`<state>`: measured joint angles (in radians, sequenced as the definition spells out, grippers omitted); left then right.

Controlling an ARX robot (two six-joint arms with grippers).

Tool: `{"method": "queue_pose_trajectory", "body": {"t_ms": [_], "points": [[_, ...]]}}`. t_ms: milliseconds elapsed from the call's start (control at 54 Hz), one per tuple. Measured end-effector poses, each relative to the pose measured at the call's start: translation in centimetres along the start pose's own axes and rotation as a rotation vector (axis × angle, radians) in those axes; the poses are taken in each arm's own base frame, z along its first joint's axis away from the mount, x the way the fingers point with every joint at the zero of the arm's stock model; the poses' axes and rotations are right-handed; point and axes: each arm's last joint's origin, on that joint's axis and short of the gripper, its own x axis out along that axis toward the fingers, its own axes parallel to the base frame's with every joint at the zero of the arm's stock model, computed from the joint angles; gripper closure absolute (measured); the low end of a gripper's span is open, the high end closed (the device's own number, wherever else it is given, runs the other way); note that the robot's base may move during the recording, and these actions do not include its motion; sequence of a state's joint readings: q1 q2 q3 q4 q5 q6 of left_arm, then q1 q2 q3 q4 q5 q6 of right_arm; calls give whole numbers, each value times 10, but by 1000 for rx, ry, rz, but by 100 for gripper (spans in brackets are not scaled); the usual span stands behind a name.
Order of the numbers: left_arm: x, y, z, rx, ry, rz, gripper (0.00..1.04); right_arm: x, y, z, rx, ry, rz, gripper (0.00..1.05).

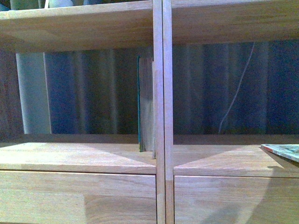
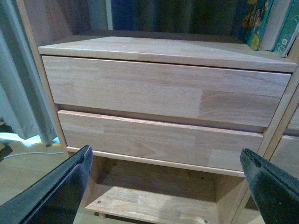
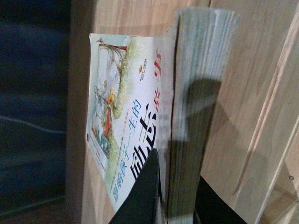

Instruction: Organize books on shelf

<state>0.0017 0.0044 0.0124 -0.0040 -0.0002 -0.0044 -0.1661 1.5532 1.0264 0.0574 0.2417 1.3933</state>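
The right jaws are shown clamped across the thickness of an illustrated book [image 3: 135,116], one black finger [image 3: 142,196] laid on its cover and the other set behind the pale page block. The left jaws are spread wide with nothing between them and are pointed at the drawer fronts [image 2: 163,93] of the light-wood shelf [image 1: 84,156]. In the front view a corner of what is taken to be the held book [image 1: 284,151] is seen at the far right, raised just above the floor of the right-hand compartment, with a shadow cast beneath it. A teal book [image 1: 145,105] is stood upright in the left-hand compartment, pressed against the central divider [image 1: 162,93]. Placement is judged to be unfinished, since the held book is not yet stood or laid on the shelf. The grip appears to be taken near one end only, so the soft cover and pages could be allowed to sag or slide out of the jaws. A drooping corner could be caught on the shelf board or the divider as the book is carried in. If it were released upright with nothing beside it, it could be tipped over.
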Motion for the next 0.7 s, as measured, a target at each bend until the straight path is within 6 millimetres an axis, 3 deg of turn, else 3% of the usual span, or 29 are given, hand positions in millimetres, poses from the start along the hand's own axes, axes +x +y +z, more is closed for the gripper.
{"method": "queue_pose_trajectory", "body": {"t_ms": [315, 704], "points": [[0, 0, 0, 0, 0, 0, 7, -47, -13, 38, -57, -42, 82, 97], [0, 0, 0, 0, 0, 0, 7, -116, -4, 84, -115, -105, 290, 97]]}}
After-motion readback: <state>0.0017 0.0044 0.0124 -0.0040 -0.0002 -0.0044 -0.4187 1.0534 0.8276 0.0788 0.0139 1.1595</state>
